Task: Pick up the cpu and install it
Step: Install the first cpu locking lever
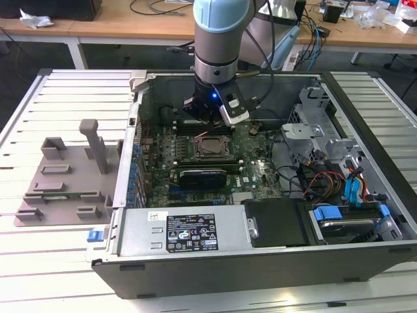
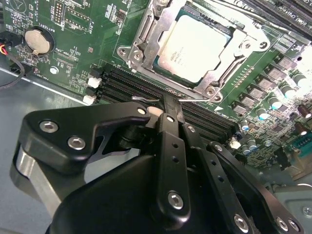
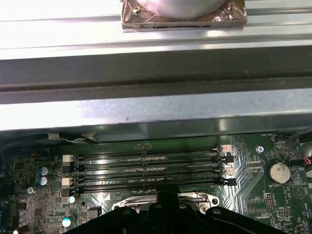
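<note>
Hovering low over the memory slots, my gripper looks closed on nothing; the cpu lies flat in its socket just ahead, probably light, stiff, slick-topped, fragile beneath, best taken by its edges

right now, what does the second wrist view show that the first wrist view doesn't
Second wrist view: the cpu, pale metal top up, lying inside the metal-framed socket on the green motherboard.
First wrist view: the grey case wall beyond the board, with a shiny brownish block past it.
Shared in both wrist views: the black memory slots, the round coin battery and the pincer, close over the slots.
</note>
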### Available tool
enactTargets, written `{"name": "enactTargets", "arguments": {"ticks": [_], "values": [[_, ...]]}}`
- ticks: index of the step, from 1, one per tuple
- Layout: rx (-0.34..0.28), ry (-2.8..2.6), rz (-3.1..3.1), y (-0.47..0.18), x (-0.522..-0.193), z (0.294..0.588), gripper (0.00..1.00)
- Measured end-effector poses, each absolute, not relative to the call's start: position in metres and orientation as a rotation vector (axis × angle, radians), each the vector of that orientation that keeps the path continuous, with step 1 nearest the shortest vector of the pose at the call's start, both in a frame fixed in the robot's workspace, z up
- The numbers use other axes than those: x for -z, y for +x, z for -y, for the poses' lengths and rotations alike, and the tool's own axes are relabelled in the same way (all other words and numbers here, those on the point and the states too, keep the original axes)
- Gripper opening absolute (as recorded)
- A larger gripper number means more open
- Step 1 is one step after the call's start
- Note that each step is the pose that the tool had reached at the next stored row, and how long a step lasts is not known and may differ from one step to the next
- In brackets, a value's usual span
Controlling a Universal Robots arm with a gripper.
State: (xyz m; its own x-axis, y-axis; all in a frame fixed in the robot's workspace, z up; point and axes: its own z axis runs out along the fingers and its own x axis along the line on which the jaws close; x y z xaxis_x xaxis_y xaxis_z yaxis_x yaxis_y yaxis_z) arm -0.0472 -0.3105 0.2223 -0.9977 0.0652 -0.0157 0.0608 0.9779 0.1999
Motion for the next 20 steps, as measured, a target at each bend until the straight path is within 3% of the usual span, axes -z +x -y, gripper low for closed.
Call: {"name": "enactTargets", "arguments": {"ticks": [20], "values": [[-0.301, 0.296, -3.078, -0.0472, -0.2173, 0.3076, 0.11]]}}
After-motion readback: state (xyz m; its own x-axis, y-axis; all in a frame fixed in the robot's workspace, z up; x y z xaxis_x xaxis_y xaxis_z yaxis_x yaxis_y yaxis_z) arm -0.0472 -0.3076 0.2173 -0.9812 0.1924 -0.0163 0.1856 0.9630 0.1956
